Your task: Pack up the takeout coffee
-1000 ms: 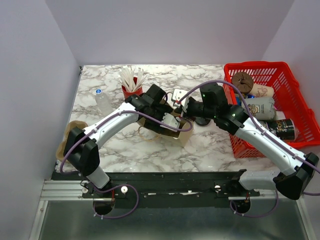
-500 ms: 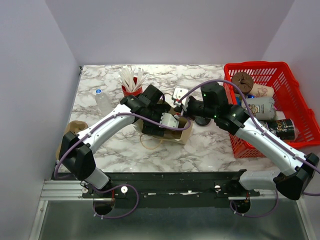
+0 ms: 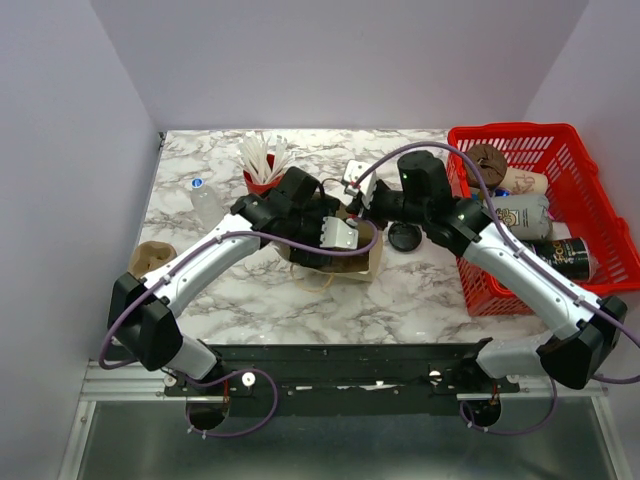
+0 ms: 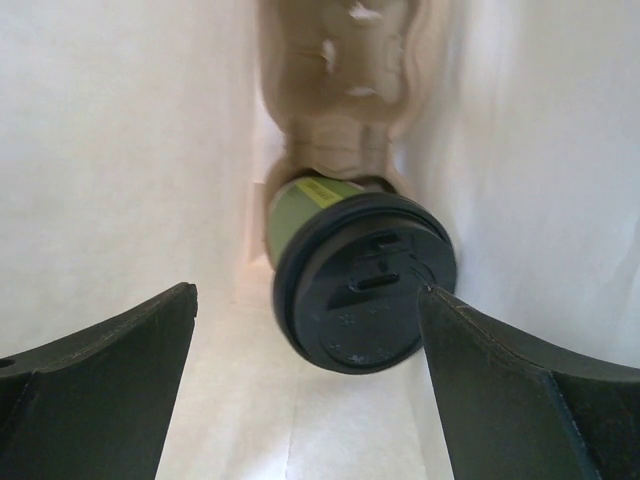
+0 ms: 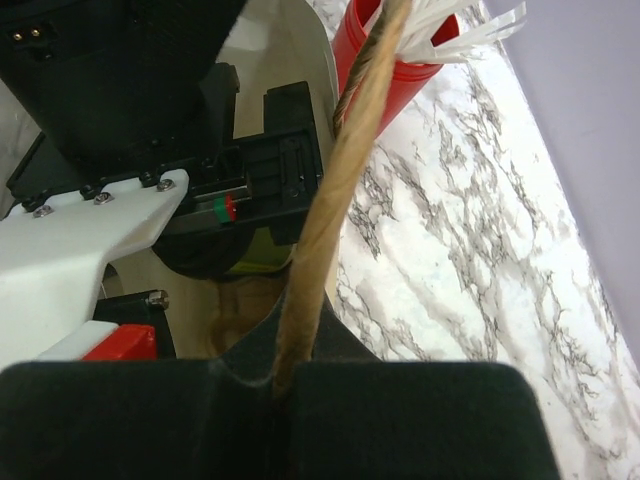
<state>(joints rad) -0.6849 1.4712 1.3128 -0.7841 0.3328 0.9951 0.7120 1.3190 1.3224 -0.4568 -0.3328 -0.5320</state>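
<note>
The takeout coffee, an olive-green cup (image 4: 310,205) with a black lid (image 4: 365,295), stands in a carrier deep inside the brown paper bag (image 3: 368,262), lid towards the camera. My left gripper (image 4: 306,320) is inside the bag and open. Its fingers stand either side of the lid, and the right finger's tip is at the lid's edge. My right gripper (image 5: 290,372) is shut on the bag's twisted paper handle (image 5: 330,200) and holds it up. In the top view the left gripper (image 3: 338,232) is hidden in the bag's mouth and the cup is hidden.
A red cup of white sticks (image 3: 263,172) stands behind the bag. A loose black disc (image 3: 404,236) lies right of the bag. A red basket (image 3: 560,215) of cups and bottles is at the right. A clear bottle (image 3: 205,203) and a brown object (image 3: 150,258) are at the left.
The left arm has risen a little in the bag. The right gripper has lifted the handle up and back, and the bag has shifted with it.
</note>
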